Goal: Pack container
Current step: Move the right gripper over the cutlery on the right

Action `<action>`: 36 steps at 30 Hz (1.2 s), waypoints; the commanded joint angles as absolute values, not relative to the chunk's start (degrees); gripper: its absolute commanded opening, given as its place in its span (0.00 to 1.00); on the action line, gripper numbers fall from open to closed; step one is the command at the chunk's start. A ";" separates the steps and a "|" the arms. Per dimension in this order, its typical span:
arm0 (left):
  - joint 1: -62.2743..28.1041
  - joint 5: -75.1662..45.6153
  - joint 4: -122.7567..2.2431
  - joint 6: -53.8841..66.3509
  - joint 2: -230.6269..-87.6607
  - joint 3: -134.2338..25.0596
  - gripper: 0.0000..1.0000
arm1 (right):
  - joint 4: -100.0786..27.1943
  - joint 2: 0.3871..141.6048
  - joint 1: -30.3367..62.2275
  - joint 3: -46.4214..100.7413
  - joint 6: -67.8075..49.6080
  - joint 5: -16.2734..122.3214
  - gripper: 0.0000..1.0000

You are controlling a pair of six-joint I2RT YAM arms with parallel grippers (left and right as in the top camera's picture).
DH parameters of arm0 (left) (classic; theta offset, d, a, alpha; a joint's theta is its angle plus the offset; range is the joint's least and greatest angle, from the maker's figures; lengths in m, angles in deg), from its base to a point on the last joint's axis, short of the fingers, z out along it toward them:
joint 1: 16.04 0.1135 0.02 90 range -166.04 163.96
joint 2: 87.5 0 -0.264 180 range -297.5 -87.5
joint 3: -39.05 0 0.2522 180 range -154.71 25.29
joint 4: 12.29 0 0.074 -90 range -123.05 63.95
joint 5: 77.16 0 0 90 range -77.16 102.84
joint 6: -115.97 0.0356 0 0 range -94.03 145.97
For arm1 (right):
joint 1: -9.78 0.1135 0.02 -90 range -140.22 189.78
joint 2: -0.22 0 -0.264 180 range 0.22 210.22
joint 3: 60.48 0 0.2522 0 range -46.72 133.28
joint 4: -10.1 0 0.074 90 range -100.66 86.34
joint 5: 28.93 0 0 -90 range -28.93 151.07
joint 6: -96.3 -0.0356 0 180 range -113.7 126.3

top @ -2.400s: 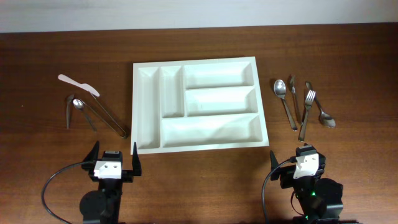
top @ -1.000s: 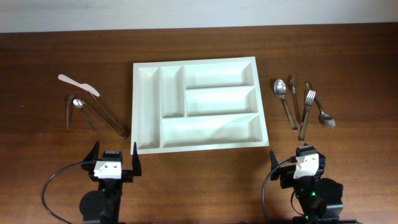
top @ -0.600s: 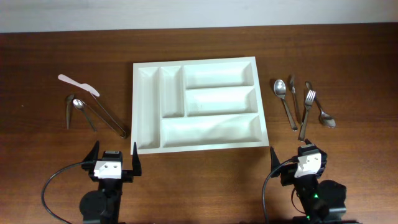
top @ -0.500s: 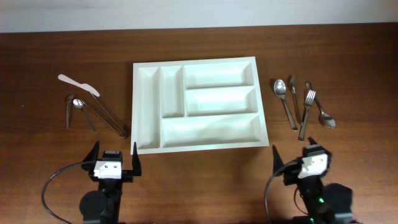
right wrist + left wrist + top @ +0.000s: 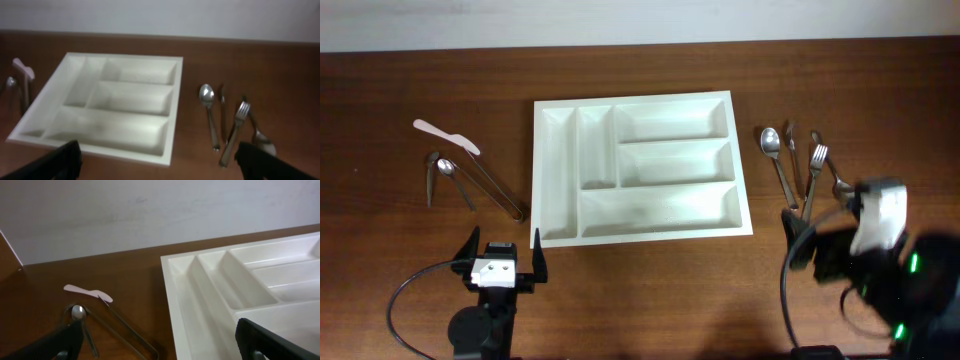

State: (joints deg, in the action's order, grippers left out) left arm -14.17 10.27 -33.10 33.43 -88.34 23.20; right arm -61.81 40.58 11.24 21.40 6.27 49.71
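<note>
Judged the container [image 5: 675,162], lying flat and empty on the surface [image 5: 400,90] between tongs [image 5: 490,187] and fork [image 5: 813,180], as light, stiff and slick, best pinched at a thin rim or divider wall, with left fingers [image 5: 60,342] and right fingers [image 5: 55,162] both spread wide on nothing.

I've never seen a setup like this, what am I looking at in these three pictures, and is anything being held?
Two robot arms stand at a wooden table, each ending in a two-fingered pincer. One picture looks down from above; the other two come from wrist cameras, so the dark shapes at their bottom corners are the arm's own fingers. In the middle lies a white rectangular plastic cutlery tray, all five compartments empty. To its right lie two metal spoons, a fork and a knife; to its left a white plastic utensil, a small metal spoon and what look like tongs. Left pincer and right pincer are open, holding nothing.
</note>
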 commanded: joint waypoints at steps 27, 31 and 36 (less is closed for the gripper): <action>-14.45 10.69 -33.12 32.71 -87.84 23.53 0.99 | -68.80 105.13 -5.18 50.84 16.23 47.53 0.93; -14.45 10.69 -33.12 32.71 -87.84 23.53 0.99 | -68.95 108.67 -4.74 50.84 18.33 48.77 0.93; -14.45 10.71 -33.12 32.71 -87.84 23.53 0.99 | -69.19 114.83 -4.74 50.84 19.38 48.84 0.88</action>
